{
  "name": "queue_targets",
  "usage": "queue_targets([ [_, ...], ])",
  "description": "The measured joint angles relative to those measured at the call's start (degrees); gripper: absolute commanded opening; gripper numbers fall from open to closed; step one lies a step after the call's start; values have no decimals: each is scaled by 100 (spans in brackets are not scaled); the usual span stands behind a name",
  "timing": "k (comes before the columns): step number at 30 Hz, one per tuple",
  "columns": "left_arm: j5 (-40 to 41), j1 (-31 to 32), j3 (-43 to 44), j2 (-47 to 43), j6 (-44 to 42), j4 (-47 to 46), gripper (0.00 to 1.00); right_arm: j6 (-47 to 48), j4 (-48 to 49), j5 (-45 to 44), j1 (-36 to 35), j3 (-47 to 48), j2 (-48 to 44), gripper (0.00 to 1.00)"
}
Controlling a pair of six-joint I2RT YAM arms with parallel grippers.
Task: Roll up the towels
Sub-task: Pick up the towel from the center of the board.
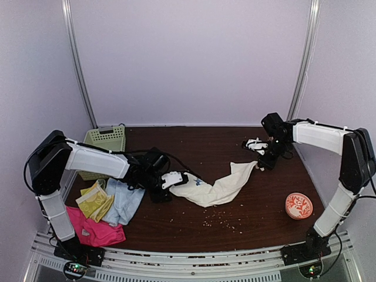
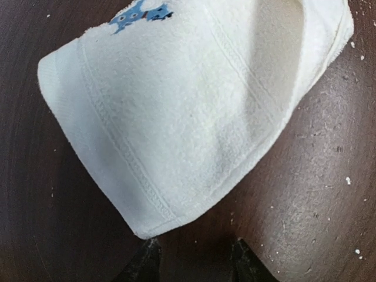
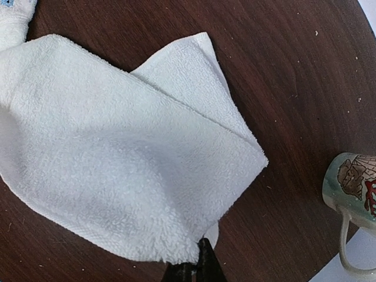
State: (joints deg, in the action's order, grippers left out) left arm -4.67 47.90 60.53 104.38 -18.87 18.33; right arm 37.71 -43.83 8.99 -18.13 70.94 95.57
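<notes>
We are judging the rolling as barely begun, since no towel is lying rolled yet. The cream-white terry towel with a blue motif (image 1: 214,188) is stretching unrolled and loosely folded across the middle. To its left, the hot-pink towel (image 1: 94,231), the pale blue towel (image 1: 124,202) and the yellow-green patterned towel (image 1: 94,200) are lying in a flat heap. The right gripper (image 3: 197,261) is pinching the cream towel's right corner with jaws closed. The left gripper (image 2: 194,261), at that towel's left end, is standing with fingers apart, bare wood between them, gripping nothing we can see. Around this towel, pale lilac walls (image 1: 194,59) are enclosing the dark brown wooden table (image 1: 235,235), which is carrying pale crumbs (image 1: 220,220) just in front of it.
</notes>
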Motion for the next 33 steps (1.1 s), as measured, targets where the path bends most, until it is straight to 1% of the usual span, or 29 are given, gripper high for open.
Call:
queue_targets([
  [4, 278, 210, 46, 142, -278, -184, 34, -17, 13, 39, 0, 0, 46, 0],
  [6, 391, 323, 131, 216, -389, -278, 33, -24, 22, 66, 0, 0, 68, 0],
  [11, 621, 472, 227, 310, -627, -415, 34, -48, 46, 129, 0, 0, 101, 0],
  [19, 625, 590, 219, 330, -975, -481, 35, -63, 83, 146, 0, 4, 140, 0],
  [24, 699, 691, 173, 345, -999, -632, 30, -66, 85, 153, 0, 7, 175, 0],
  [29, 813, 772, 151, 350, -927, -789, 30, -70, 85, 155, 0, 7, 195, 0],
  [31, 861, 837, 120, 374, -894, -914, 25, -85, 85, 155, 0, 7, 201, 0],
  [33, 951, 890, 118, 450, -846, -1021, 18, -94, 83, 157, 0, 13, 208, 0],
])
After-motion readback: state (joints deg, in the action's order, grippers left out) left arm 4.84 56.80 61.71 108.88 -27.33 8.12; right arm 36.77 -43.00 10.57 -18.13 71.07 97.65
